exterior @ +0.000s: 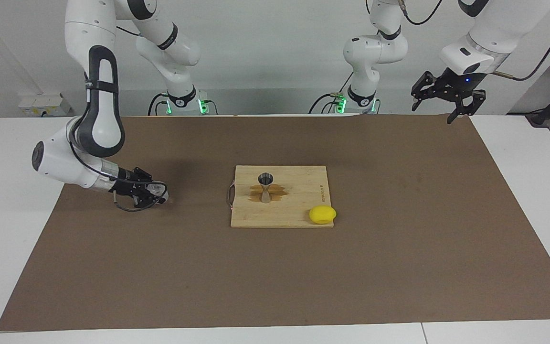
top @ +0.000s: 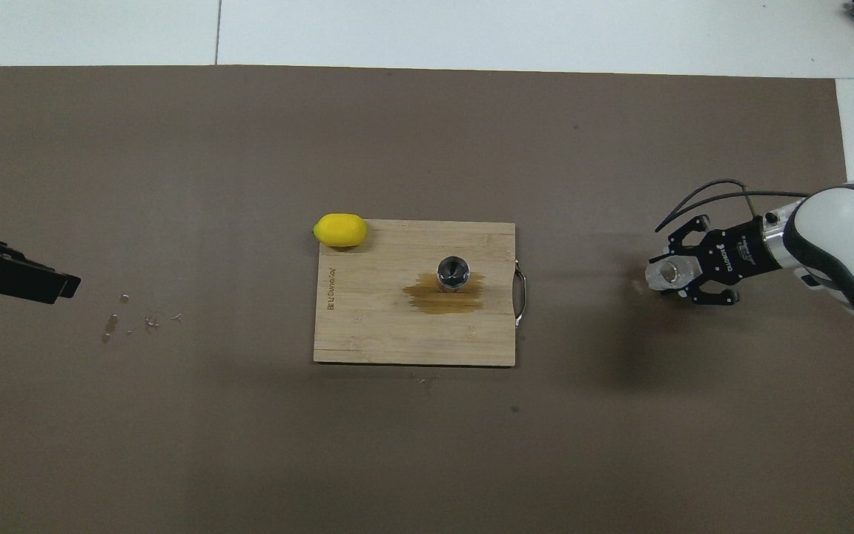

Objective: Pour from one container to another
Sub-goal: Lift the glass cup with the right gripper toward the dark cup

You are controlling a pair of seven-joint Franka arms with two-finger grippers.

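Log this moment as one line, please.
right hand: shut on clear cup, over mat | left hand: open, raised, waiting | jigger: upright on board
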